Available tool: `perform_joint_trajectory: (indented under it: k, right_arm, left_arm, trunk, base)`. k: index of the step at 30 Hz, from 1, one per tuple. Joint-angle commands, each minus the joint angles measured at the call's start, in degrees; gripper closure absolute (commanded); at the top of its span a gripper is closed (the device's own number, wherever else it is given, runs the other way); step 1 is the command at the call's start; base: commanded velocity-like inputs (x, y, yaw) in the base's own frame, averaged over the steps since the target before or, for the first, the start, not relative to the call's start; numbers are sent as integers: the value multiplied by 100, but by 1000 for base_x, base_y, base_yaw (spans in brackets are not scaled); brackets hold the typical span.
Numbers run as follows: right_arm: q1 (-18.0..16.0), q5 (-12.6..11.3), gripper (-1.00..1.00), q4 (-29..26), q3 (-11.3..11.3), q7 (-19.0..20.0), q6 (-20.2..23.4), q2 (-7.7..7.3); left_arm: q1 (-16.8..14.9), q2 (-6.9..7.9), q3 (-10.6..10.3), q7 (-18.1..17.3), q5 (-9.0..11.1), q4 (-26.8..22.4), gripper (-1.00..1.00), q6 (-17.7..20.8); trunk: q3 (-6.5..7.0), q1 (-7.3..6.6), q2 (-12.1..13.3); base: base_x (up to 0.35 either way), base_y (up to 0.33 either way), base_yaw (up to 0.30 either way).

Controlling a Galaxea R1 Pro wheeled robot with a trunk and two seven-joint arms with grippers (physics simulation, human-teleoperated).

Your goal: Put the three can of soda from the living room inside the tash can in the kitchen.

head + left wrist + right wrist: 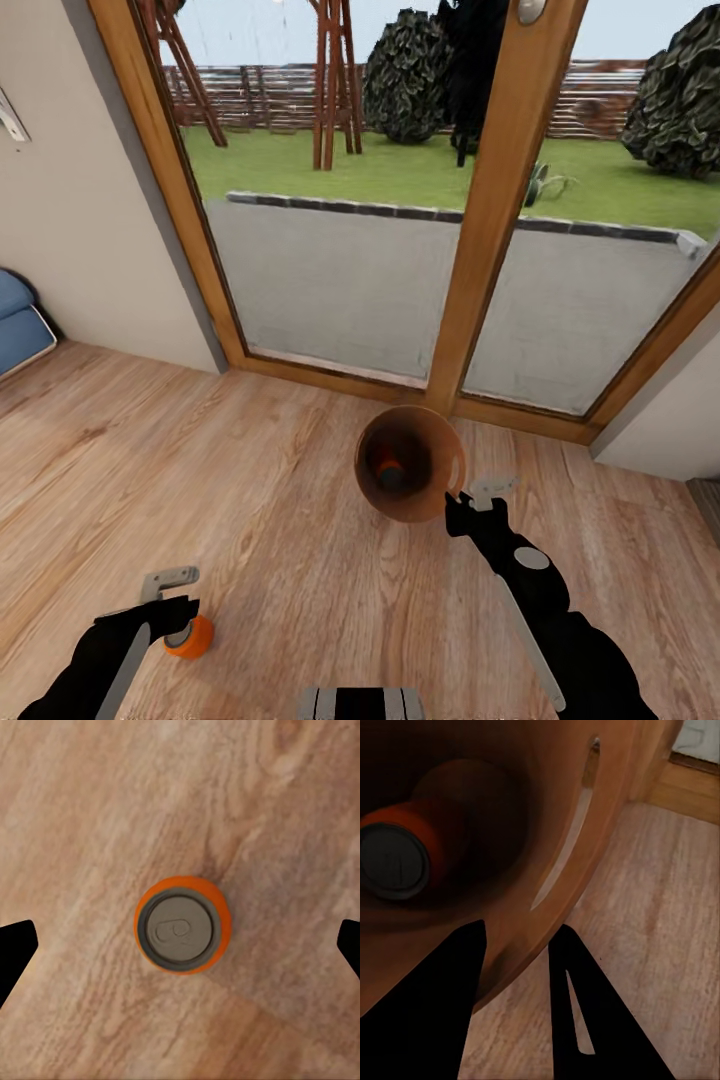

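- The round tapered wood-brown bin (410, 463) stands on the light wood-plank floor (280, 480), just in front of the wood-framed glass doors (480, 230) that look out on a paved strip and a lawn.
- An orange soda can with a grey top (388, 468) lies tilted inside the bin, against its dark inner wall; the right wrist view shows the same can (412, 847) deep in the bin (577, 832).
- The right gripper (478, 497) sits at the bin's near rim. In the right wrist view the rim wall lies between its two dark fingers (585, 1020), one inside the bin and one outside, set close together; whether they press on the wall cannot be told.
- A second bright orange cylindrical soda can (190, 637) stands upright on the floor, well apart from the bin, on the robot's left side.
- The left gripper (172, 606) hangs directly over this can. In the left wrist view the can (181, 925) is centred, grey top up, with the two dark fingertips (15, 952) spread wide on either side and clear of it.
- A light-blue cushion edge (20, 325) shows at the far left, beside the pale wall (70, 230).
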Motion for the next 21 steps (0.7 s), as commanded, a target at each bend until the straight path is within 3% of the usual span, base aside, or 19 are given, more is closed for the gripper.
perform_joint_trajectory:
  k: [1,12,17,21]
  right_arm:
    - [-3,13,100,-16,1,12,-3,1]
    - [-14,19,100,-227,-20,20,13,-1]
    - [-61,23,100,-486,-18,19,423,6]
    - [-174,20,100,-550,-21,20,620,9]
  left_arm:
    - [0,0,-1,1,0,2,-100,-14]
    - [0,-1,2,5,6,-15,-100,-75]
    - [0,-1,3,6,7,-22,-100,-76]
    - [0,-1,-3,6,8,-10,-100,-81]
  trunk:
    - [-22,2,-2]
    - [-67,7,-5]
    - [-67,7,-5]
    - [-155,17,-10]
  base:
    - [0,0,0]
    - [0,0,0]
    - [0,0,0]
    - [0,0,0]
